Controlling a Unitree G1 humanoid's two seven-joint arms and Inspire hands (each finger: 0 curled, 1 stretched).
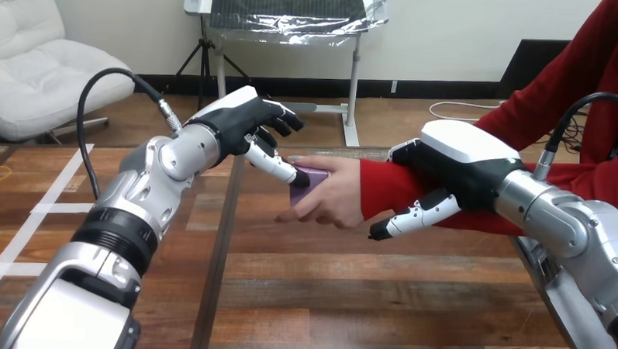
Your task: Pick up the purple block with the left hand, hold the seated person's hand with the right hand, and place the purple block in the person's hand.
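**Block in the palm, left fingertip on it**

- The block (312, 184) lies in the person's hand (332, 198), under their thumb and above their curled fingers, so I judge the placing all but done.
- Left hand (242, 125): fingers apart and loosely straight, clamped on nothing. One lower fingertip touches the block's near end. The upper fingers hang clear above and behind it. This reads as steadying the block or letting it go, not gripping it.
- Right hand (461, 168): it lies over the red sleeve (391, 185) just behind the wrist, likely to keep the palm steady while it receives the block. I cannot tell whether it clasps the arm or only rests on it.
- Next, as I judge it: draw the left fingertip straight back off the block. A sideways drag could tip the block out of the palm onto the table (348, 292).
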